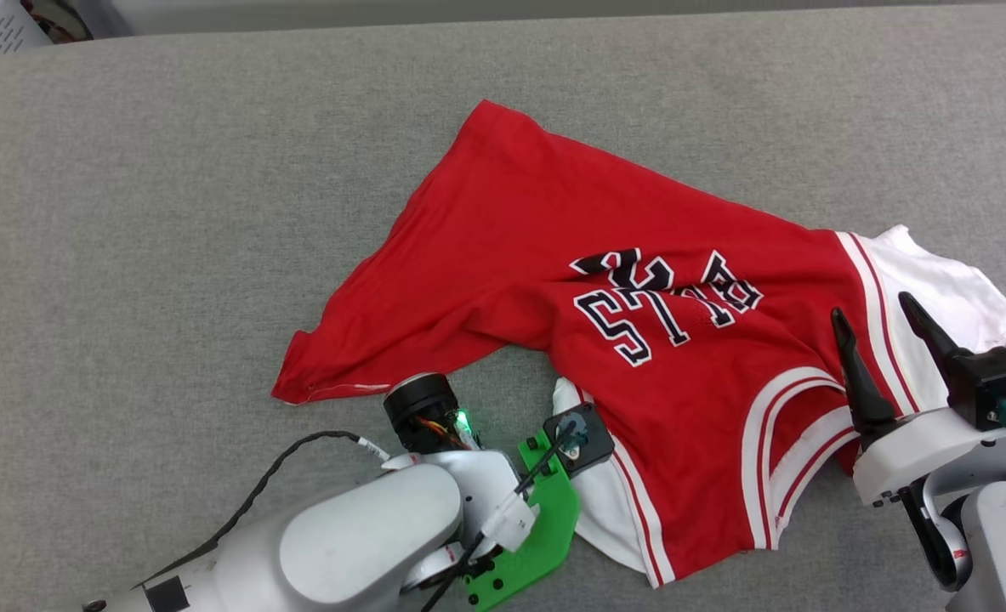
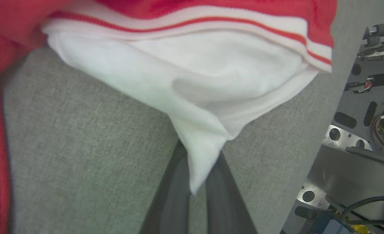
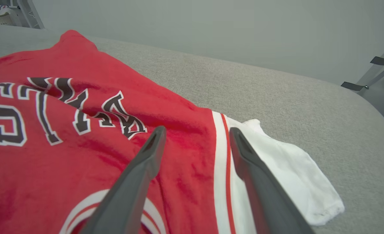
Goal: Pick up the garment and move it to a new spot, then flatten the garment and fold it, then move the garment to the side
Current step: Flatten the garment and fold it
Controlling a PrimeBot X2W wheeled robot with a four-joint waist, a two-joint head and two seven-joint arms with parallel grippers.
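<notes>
On the garment (image 1: pixel 545 246) I read black, white-outlined letters (image 1: pixel 630 319) "BULLS"; some are creased.

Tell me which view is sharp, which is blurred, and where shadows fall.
Head view: sharp, evenly lit; the garment casts a soft shadow on the grey surface. Left wrist view: the left tool, close to the lens, is blurred. Right wrist view: lettering sharp, right tool slightly soft.
</notes>
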